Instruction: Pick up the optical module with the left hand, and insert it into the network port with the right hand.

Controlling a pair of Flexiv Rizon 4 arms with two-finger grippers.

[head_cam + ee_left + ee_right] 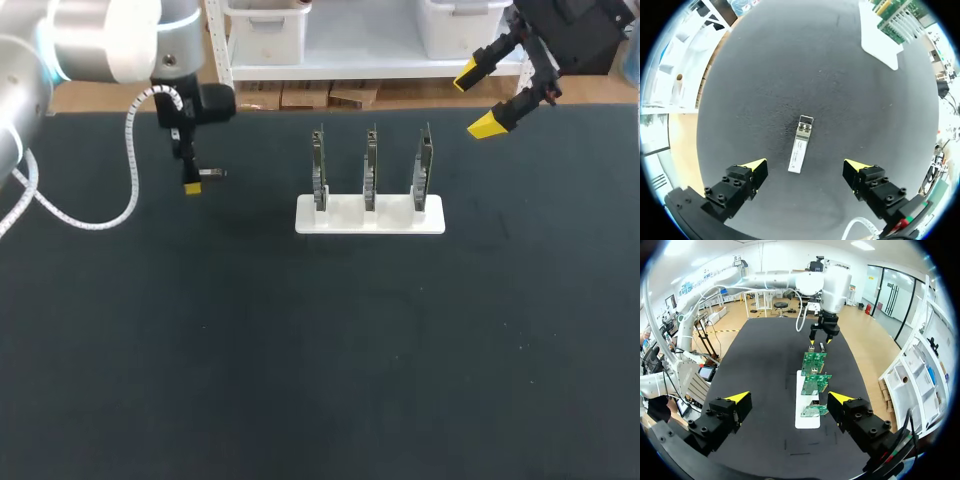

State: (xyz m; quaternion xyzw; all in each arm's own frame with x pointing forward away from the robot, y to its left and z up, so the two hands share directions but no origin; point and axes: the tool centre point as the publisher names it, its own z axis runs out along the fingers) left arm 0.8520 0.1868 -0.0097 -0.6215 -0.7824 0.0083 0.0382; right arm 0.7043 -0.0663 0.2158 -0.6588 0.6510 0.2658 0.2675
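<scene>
**Squaring up on the module before we close**

We judge the step in hand to be the pick. The optical module lies flat on the black table, well off to our left of the white stand and level with its row of three upright circuit boards.

Our left gripper hangs over the module. Its fingers are spread wide, one on each long side, and touch neither the module nor the table.

The module sits a little askew between the fingers, with its near end closer to one of them. To do this well, we should centre over its middle, turn the wrist to match its line, then come straight down and close on the long sides. A grip near the plain end would leave the connector end free for the handover.

Our right gripper waits beyond the stand on our right, raised, fingers apart and holding nothing. The ports on the boards are too small for us to make out.
</scene>
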